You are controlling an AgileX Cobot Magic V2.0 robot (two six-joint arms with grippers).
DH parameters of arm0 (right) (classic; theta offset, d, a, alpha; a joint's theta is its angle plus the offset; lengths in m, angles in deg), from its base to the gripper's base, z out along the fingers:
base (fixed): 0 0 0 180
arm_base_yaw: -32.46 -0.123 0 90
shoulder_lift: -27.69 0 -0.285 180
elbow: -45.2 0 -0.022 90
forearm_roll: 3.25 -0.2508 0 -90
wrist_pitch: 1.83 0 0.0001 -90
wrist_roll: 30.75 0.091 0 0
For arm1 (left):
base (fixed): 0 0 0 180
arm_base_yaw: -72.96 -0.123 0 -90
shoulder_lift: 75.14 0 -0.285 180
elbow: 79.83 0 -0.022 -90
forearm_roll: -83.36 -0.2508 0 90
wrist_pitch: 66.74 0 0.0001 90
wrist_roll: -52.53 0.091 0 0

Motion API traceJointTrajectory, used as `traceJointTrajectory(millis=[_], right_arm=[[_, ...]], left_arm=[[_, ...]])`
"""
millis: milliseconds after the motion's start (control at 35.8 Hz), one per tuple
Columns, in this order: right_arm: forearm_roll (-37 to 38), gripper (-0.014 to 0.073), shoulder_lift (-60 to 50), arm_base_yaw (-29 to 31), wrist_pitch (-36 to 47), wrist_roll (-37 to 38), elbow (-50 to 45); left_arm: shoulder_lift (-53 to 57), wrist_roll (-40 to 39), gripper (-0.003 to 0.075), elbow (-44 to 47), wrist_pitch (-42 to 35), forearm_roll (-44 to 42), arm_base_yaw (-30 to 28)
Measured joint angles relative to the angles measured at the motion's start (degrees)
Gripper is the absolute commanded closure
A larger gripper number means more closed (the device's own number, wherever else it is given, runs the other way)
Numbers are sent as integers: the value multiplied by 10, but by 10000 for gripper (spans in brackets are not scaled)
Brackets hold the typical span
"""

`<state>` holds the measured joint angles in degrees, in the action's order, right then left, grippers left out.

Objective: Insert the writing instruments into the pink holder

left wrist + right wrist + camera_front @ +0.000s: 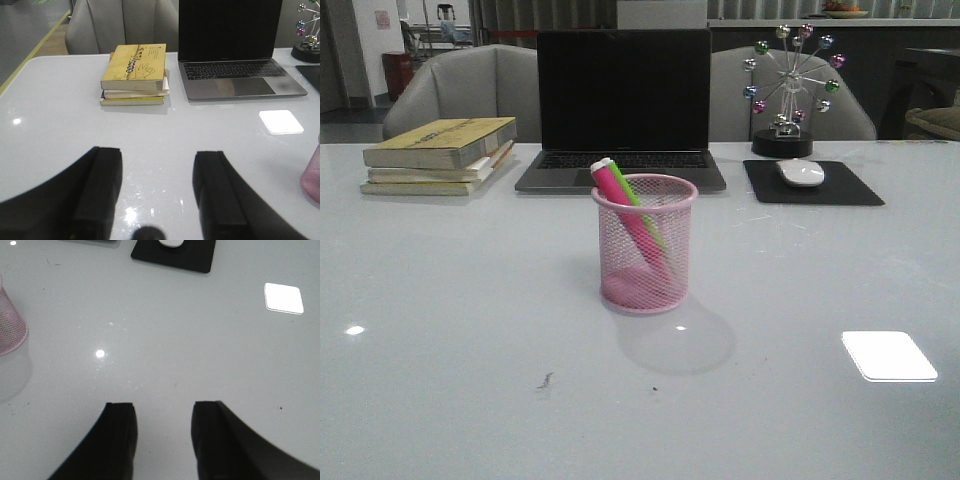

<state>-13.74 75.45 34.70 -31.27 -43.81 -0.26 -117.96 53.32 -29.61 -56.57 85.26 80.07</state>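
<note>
The pink holder (645,245) stands upright in the middle of the white table. A pink pen (625,205) and a green pen (632,192) lean inside it, their pale ends sticking out over the rim at the left. An edge of the holder shows in the left wrist view (312,172) and in the right wrist view (10,325). My left gripper (157,152) is open above bare table, holding nothing. My right gripper (162,407) is likewise open and empty over bare table. Neither arm appears in the front view.
A stack of books (440,155) lies at the back left. A dark laptop (623,110) stands open behind the holder. A white mouse (801,172) rests on a black pad (812,184) at the back right, with a ball ornament (790,90) behind it.
</note>
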Motion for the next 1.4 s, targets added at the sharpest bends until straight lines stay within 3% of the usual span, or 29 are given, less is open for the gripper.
traceJointTrajectory(millis=[307, 1172, 1396], right_arm=[[0, 545, 0, 0, 0, 0, 0], [0, 544, 0, 0, -3, 0, 0], [1, 544, -99, 0, 25, 0, -15]], left_arm=[[0, 0, 337, 0, -14, 0, 0], [0, 1, 337, 0, -17, 0, 0], [0, 1, 337, 0, -17, 0, 0]])
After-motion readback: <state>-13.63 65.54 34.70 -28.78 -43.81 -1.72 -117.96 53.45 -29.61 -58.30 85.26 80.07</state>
